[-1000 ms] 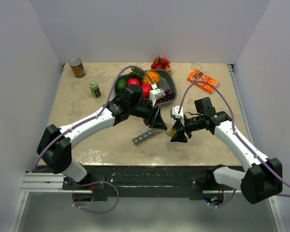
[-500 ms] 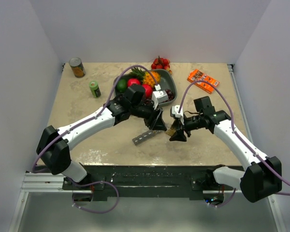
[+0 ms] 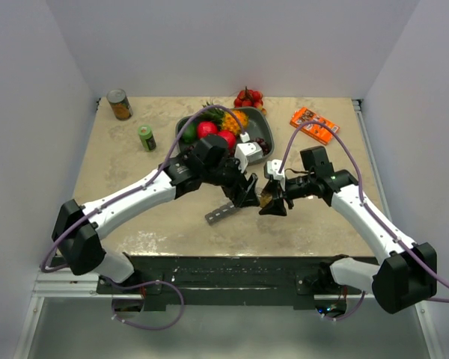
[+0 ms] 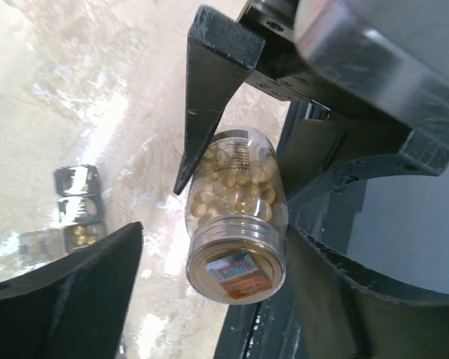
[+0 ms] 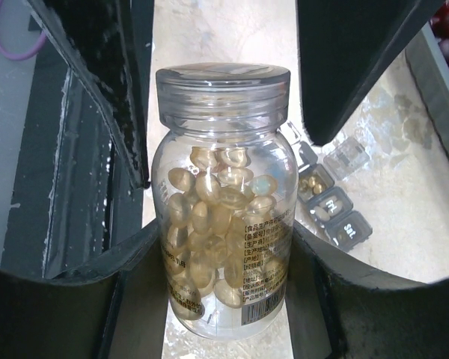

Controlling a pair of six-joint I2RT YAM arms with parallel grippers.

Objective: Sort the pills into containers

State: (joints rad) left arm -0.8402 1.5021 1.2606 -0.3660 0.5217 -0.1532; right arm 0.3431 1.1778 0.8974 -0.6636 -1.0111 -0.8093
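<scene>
Table (image 3: 120,172) | containers (image 3: 221,213): long axis near-left to far-right | right claw (image 3: 272,203) clamps bottle (image 5: 224,217)

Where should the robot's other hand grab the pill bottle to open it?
On the pill bottle, grip the round lid, coming straight at the lid end, a finger on each side. The right gripper clamps the body, so only the lid sticks out free, facing the open left gripper.

Capped pill bottle (image 5: 223,202), gripped, containers (image 5: 331,203) behind
</scene>
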